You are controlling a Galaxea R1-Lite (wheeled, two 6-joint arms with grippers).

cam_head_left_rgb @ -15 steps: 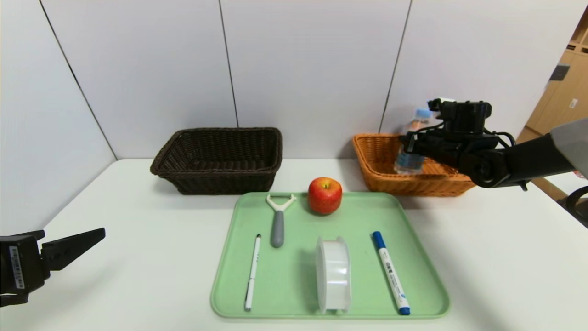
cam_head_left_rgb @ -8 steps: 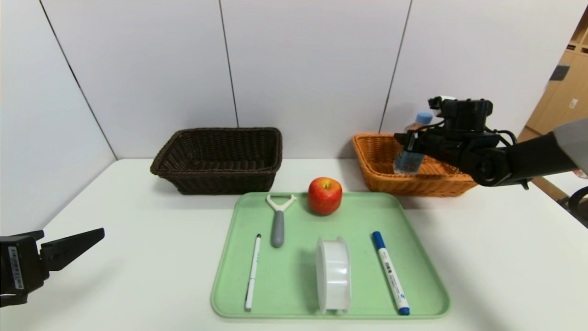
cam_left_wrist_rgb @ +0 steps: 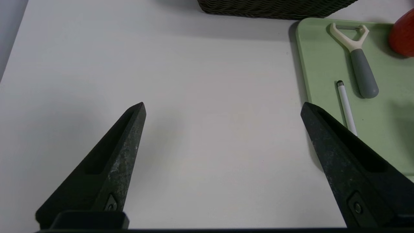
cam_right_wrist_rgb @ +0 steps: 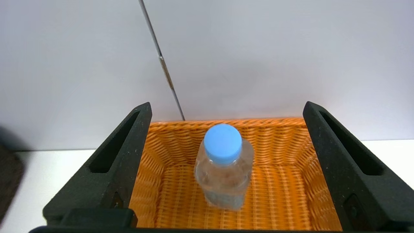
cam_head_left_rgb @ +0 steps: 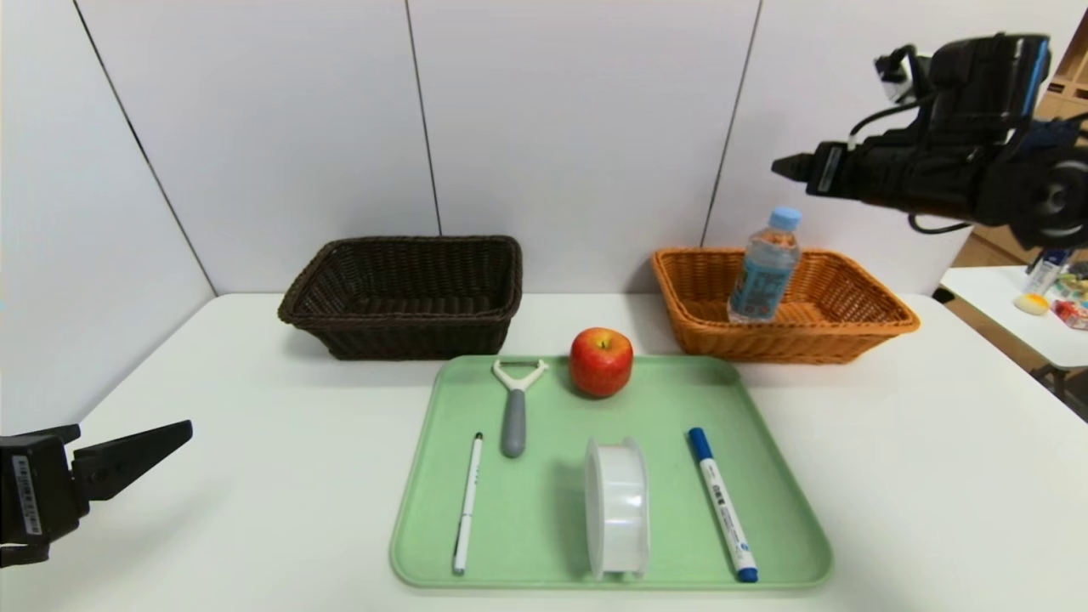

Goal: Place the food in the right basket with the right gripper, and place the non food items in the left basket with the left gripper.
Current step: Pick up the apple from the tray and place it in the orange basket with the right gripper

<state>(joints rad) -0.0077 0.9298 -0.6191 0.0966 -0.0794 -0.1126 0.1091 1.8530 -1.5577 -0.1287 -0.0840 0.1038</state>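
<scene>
The clear drink bottle (cam_head_left_rgb: 763, 268) with a light-blue cap stands upright in the orange-tan basket (cam_head_left_rgb: 884, 327); it also shows in the right wrist view (cam_right_wrist_rgb: 223, 166). My right gripper (cam_head_left_rgb: 786, 167) is open and empty, raised well above the basket; its jaws (cam_right_wrist_rgb: 226, 106) frame the bottle from above. The red apple (cam_head_left_rgb: 601, 361), grey-handled peeler (cam_head_left_rgb: 514, 408), white pen (cam_head_left_rgb: 467, 503), tape roll (cam_head_left_rgb: 616, 507) and blue-capped marker (cam_head_left_rgb: 722, 503) lie on the green tray (cam_head_left_rgb: 790, 544). The dark brown basket (cam_head_left_rgb: 405, 293) holds nothing. My left gripper (cam_head_left_rgb: 178, 438) is open and parked at the table's front left (cam_left_wrist_rgb: 223, 108).
The baskets stand at the back of the white table against grey wall panels. A second table with small objects (cam_head_left_rgb: 1033, 303) is at the far right. In the left wrist view the tray edge (cam_left_wrist_rgb: 302, 64), peeler (cam_left_wrist_rgb: 357, 61) and pen (cam_left_wrist_rgb: 346, 106) lie beside the gripper.
My right gripper has let go of the bottle and risen up and to the right, away from the orange-tan basket. The bottle stays upright in the basket. The left arm has not moved.
</scene>
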